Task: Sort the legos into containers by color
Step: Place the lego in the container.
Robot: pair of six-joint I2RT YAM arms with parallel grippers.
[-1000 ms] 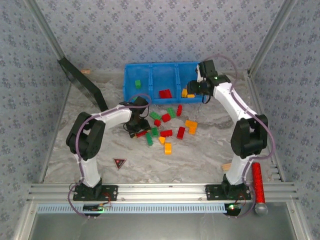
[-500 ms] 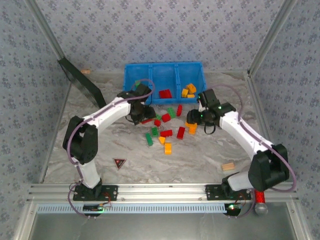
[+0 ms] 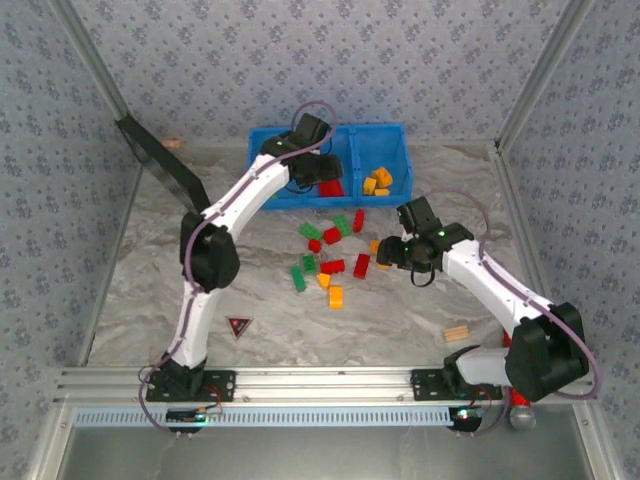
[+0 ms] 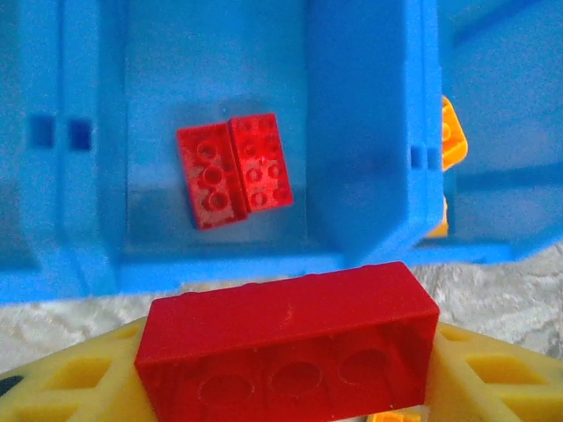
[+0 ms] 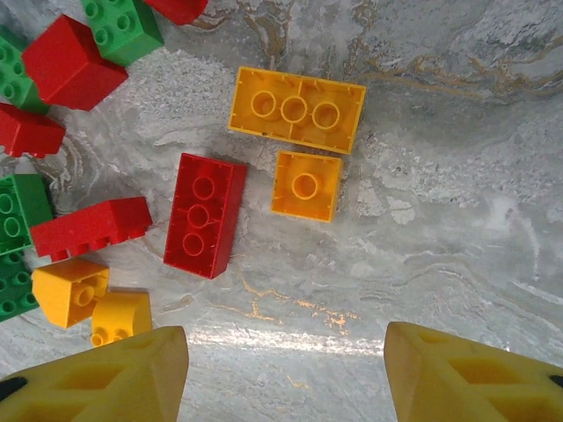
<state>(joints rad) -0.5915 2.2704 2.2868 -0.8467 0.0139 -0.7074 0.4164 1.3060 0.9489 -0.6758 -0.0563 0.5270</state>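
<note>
One blue bin (image 3: 257, 175) has three compartments (image 3: 385, 150). Five red legos (image 5: 205, 214), four green legos (image 5: 123, 26) and four orange legos (image 5: 297, 110) lie loose on the worktop (image 3: 150, 270). Two more red bricks (image 4: 233, 171) sit in the middle compartment, and one held red brick (image 4: 286, 338) is clamped in the left end effector (image 4: 286, 374), making eight red. The right compartment holds about three orange bricks (image 3: 378, 181), too small to count surely. The right end effector (image 5: 286, 352), its jaws apart, carries none. There are also one wooden block (image 3: 455, 333), one triangle sticker (image 3: 238, 325) and one black panel (image 3: 165, 170).
</note>
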